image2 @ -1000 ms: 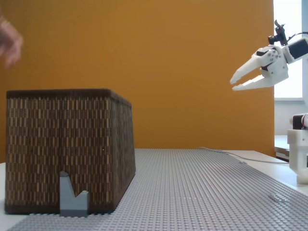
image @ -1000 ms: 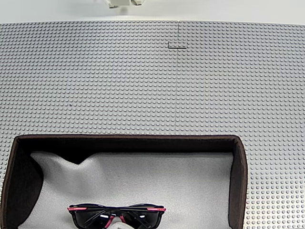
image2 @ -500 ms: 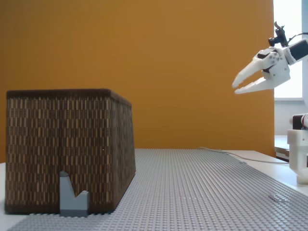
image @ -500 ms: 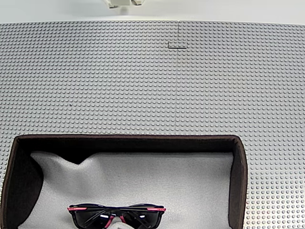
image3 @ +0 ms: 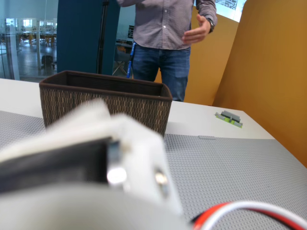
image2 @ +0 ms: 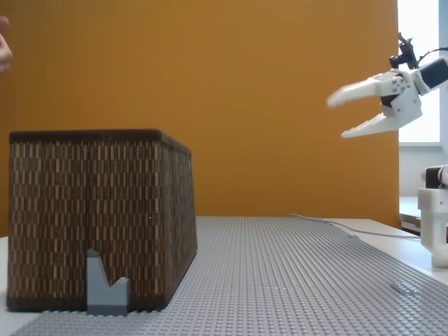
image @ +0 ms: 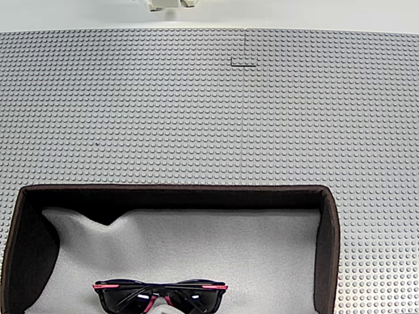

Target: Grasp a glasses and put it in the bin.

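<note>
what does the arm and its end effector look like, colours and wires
The end effector is white plastic with two long tapered, pointed fingers, seen in a fixed view. A black block and a small black part sit behind it on the wrist. In the wrist view the body looks white with a black part, and red, white and black wires run below.

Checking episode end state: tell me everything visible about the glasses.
The glasses are black-framed sunglasses with dark lenses and pink-red accents along the top rim and at the nose bridge. In the top-down fixed view they lie inside the bin, on its white foam lining, near the picture's bottom edge, which cuts off the lower frame. The arms are folded in behind the lenses. The open gripper hangs far from the bin.
</note>
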